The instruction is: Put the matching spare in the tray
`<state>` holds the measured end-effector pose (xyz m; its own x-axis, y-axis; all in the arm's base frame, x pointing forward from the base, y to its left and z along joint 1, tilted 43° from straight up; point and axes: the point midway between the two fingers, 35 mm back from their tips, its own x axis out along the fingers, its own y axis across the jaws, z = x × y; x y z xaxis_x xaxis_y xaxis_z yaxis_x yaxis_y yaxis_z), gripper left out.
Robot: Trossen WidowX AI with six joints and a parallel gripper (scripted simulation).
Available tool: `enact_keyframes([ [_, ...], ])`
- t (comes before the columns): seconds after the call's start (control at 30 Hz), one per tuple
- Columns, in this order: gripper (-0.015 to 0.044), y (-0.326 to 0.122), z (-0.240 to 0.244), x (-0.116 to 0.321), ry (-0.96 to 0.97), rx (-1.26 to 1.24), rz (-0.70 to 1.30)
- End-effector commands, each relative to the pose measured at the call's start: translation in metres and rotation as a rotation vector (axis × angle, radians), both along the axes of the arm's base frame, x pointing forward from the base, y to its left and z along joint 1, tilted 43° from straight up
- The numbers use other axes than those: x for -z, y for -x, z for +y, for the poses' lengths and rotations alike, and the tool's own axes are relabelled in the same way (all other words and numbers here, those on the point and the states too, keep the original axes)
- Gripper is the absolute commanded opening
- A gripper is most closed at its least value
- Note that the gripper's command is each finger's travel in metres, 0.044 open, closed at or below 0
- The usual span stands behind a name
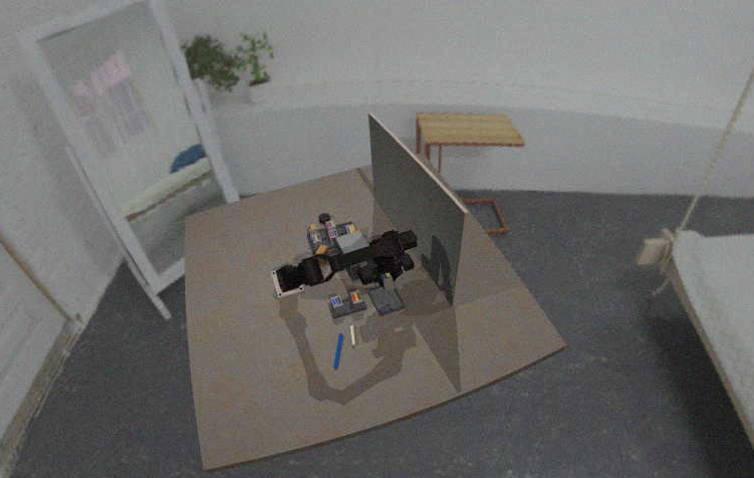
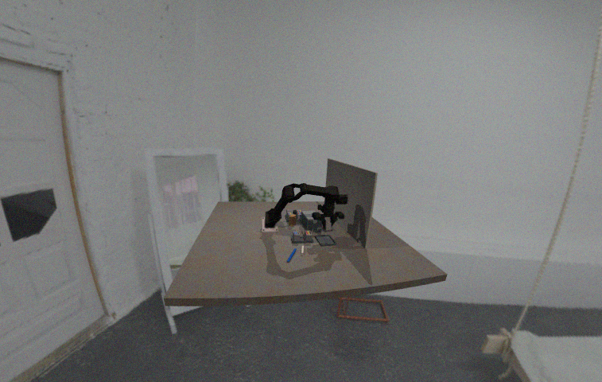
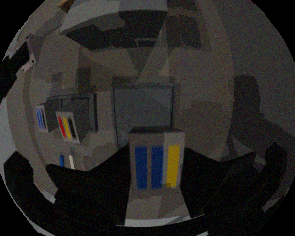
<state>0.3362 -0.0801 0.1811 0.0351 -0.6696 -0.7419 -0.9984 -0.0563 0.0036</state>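
Gripper (image 1: 387,278) (image 2: 328,222) (image 3: 150,146): clenched on the striped spare
Tabletop (image 1: 262,384) (image 2: 228,278) (image 3: 202,84): brown, beneath everything here
Panel (image 1: 410,177) (image 2: 348,189) (image 3: 265,59): grey, upright
Tray (image 1: 386,301) (image 2: 325,240) (image 3: 143,105): dark, flat, beside the two-part holder (image 1: 346,309) (image 2: 302,240) (image 3: 93,113)
Spare (image 1: 388,283) (image 2: 328,226) (image 3: 157,159): blue, blue, yellow stripes — raised near the tray; whether squarely over it, cannot tell
Blue stick (image 1: 338,351) (image 2: 291,255) (image 3: 62,161): flat, near the shorter white stick (image 1: 353,336) (image 2: 302,250) (image 3: 72,162)
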Motion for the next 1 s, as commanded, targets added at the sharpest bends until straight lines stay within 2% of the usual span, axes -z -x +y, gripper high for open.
enact_keyframes([
  [0.0, 0.0000, 0.000, -0.002, 0.000, 0.005, -0.006, -0.006],
  [0.97, 0.0000, 0.000, -0.016, 0.015, 0.006, -0.006, -0.006],
])
